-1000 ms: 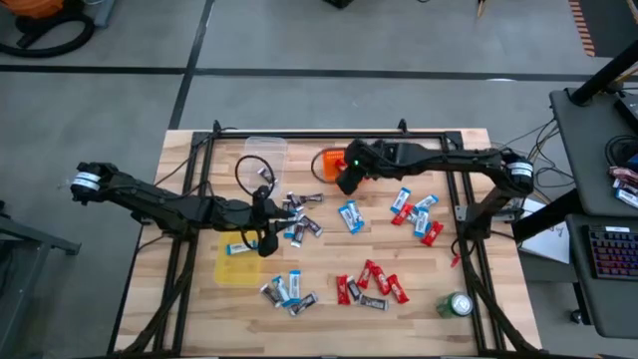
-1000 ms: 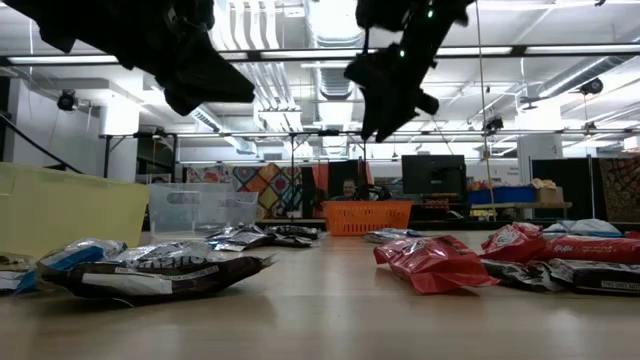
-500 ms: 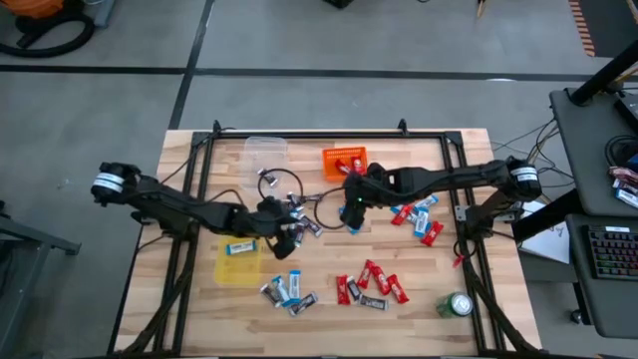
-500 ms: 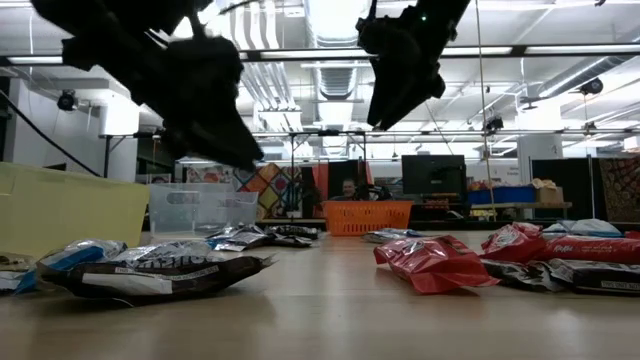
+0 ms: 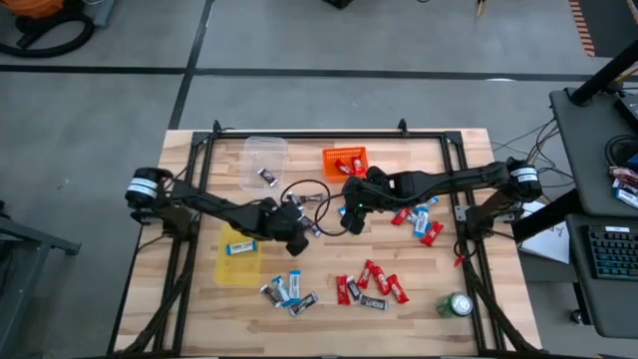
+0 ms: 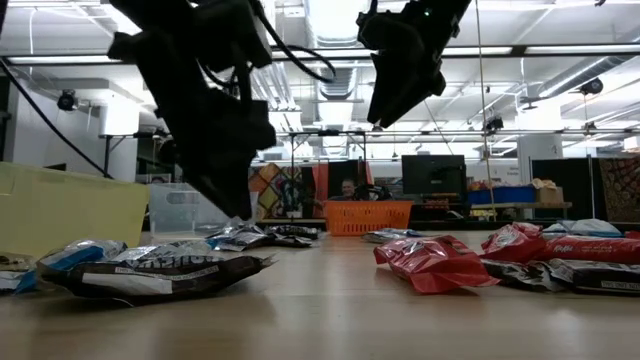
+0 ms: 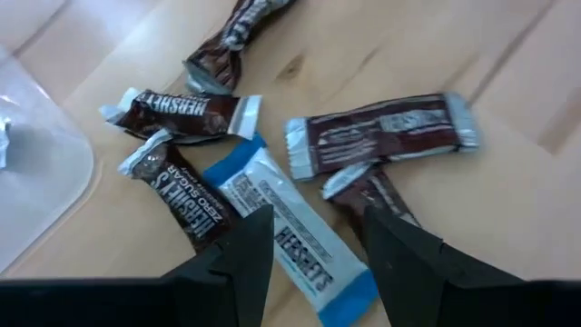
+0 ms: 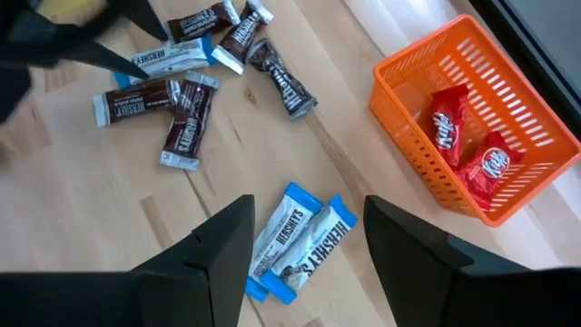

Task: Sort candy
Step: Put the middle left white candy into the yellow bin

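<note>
Between the parted left jaws (image 7: pixel 313 259), a blue-and-white bar (image 7: pixel 290 236) is lying on the desk (image 7: pixel 508 209), with dark brown bars (image 7: pixel 377 136) crowding just beyond and beside the fingers. Below the half-open right jaws (image 8: pixel 309 222), two blue-and-white bars (image 8: pixel 300 238) are resting side by side, while red candy (image 8: pixel 467 150) is sitting in the orange bin (image 8: pixel 408 82) farther off.

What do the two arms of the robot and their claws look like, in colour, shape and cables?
Both are slim, dark, jointed arms. The left arm has a pale ring at its outer joint, and a thin black cable loops beside its wrist. The right arm has a similar pale ring. The left claw and the right claw each have two flat, matte black, tapering fingers.
</note>
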### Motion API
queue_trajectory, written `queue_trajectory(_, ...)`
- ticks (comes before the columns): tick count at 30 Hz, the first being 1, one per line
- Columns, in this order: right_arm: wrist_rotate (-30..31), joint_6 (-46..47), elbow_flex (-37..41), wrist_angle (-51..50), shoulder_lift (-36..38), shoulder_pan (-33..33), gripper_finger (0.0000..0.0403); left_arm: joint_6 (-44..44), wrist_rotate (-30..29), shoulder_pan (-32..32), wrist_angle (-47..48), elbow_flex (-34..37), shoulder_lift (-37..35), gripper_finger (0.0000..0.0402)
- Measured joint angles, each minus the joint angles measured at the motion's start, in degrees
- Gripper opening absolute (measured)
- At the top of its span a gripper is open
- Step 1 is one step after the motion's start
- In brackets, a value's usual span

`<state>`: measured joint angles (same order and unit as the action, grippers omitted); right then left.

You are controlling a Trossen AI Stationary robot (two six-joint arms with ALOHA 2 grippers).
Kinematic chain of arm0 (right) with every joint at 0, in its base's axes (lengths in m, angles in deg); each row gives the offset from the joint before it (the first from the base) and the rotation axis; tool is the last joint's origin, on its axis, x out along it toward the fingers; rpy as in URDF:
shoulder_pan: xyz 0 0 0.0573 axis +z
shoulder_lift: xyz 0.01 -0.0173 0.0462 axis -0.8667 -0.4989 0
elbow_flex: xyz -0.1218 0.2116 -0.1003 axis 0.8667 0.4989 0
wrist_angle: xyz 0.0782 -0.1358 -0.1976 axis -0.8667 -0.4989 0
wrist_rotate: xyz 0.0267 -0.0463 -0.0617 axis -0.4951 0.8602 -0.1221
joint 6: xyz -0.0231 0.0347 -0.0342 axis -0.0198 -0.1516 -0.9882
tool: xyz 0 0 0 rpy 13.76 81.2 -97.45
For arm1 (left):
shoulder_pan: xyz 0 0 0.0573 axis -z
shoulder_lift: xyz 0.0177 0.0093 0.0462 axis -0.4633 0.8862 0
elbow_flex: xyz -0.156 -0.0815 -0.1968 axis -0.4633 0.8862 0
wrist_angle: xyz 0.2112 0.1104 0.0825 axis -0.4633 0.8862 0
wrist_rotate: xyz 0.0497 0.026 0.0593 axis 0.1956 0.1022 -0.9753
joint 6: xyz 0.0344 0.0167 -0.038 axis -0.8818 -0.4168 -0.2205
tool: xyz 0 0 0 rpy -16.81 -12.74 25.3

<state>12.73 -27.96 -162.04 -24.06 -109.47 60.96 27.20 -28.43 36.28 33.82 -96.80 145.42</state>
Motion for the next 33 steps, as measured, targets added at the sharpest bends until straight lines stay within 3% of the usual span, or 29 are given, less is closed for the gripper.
queue_trajectory(14,-0.02,0.03,0.54,0.03,0.0,0.0,0.0199,2.52,-0.54,-1.29,0.65,-0.4,5.23,0.015)
queue_trajectory(18,-0.02,0.05,0.66,0.08,0.0,0.0,0.0199,2.09,-0.56,-1.28,0.67,-0.34,5.24,0.0119)
queue_trajectory(26,-0.02,0.06,0.66,0.18,0.0,0.0,0.0199,1.09,-0.52,-1.2,0.6,-0.43,4.8,0.0013)
queue_trajectory(33,-0.03,0.06,0.9,0.18,0.0,0.02,0.0199,-1.78,-0.01,0.16,0.36,-0.4,0.36,0.0006)
